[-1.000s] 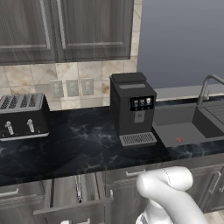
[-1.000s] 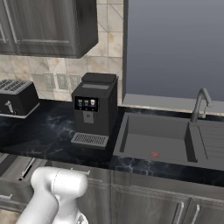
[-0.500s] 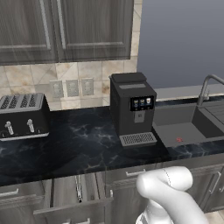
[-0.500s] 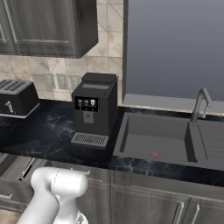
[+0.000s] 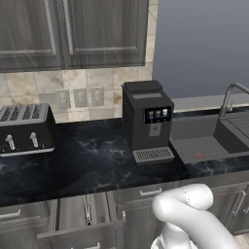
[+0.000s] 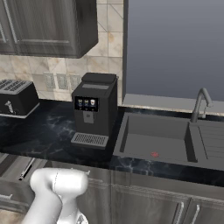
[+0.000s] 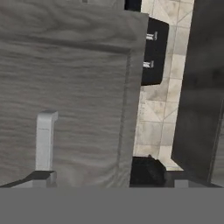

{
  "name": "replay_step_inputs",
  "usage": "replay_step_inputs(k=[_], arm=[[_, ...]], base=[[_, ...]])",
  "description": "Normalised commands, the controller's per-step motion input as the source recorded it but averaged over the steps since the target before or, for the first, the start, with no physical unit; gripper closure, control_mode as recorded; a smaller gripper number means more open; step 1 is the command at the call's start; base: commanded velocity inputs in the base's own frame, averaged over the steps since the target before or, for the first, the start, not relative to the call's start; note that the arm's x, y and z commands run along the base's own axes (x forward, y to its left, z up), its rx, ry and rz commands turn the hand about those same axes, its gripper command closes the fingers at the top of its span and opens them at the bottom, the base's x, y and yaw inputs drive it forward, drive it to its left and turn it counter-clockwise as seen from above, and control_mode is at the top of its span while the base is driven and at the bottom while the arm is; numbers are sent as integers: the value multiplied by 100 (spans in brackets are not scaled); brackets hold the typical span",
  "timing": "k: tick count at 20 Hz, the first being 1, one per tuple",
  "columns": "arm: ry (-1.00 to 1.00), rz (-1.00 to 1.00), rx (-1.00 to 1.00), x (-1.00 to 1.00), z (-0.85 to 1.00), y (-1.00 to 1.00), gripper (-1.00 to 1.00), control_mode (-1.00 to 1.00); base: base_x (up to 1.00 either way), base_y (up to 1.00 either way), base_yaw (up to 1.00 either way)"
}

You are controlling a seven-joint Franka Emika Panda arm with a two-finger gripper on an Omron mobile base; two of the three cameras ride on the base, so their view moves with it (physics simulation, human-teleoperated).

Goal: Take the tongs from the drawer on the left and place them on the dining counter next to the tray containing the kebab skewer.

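Where wood-grain drawer (image 5: 82, 228) gapes, slim tongs (image 5: 87, 209) lie.

A grey wood-grain drawer front (image 7: 70, 87) lies close ahead, its silver bar handle (image 7: 45, 140) low on the left. Further right stand a black toaster (image 7: 154, 51) and beige tiles (image 7: 156, 118).

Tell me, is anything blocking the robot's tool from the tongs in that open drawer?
Nothing covers the tongs; they lie bare in the pulled-out drawer. But the open tool faces the drawer's front panel, close to its handle, so that panel stands between them. It would likely have to rise over it.
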Motion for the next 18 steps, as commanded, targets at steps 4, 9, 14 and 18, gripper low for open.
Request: replay_step_inputs(k=[4,9,14,18], arm=[[0,-2,13,-16,56,0,-100,-100],[0,-2,17,-12,50,-9,-100,-100],[0,0,25,0,27,-26,-100,-100],[0,0,26,0,15,-21,-100,-100]], base=[[0,0,0],[0,0,0],[0,0,0],[0,0,0]])
